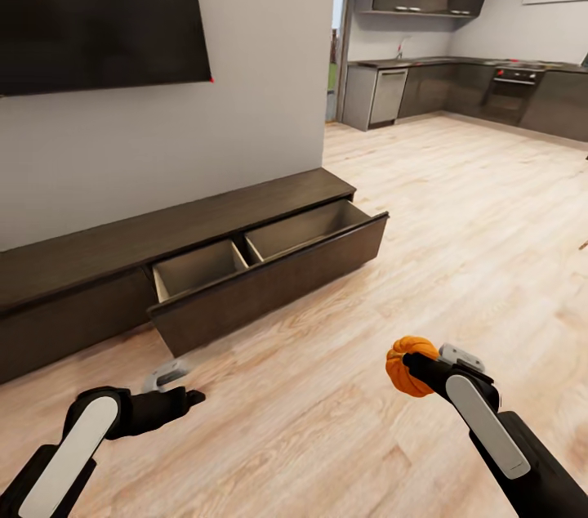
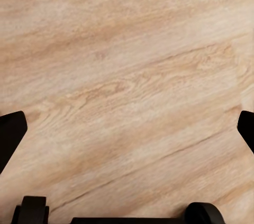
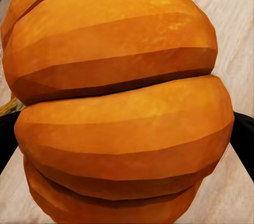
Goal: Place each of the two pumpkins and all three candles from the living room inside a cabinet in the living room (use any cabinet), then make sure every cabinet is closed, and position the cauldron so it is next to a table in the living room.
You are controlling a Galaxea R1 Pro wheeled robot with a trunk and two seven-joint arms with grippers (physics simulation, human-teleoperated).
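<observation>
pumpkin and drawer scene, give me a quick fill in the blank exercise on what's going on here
1. The right end effector is shut on an orange ____.
2. The left end effector is open and holds ____.
3. The drawer of the dark-brown TV unit stands ____.
4. A divider splits the drawer's interior into ____ compartments.

Missing words: pumpkin; nothing; open; two

Pale wood floor point(image 1: 457, 207) carries the long dark cabinet point(image 1: 245, 256).

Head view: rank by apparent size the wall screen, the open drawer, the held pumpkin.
1. Wall screen, cropped by the frame
2. Open drawer
3. Pumpkin in right gripper, smallest despite being nearest
</observation>
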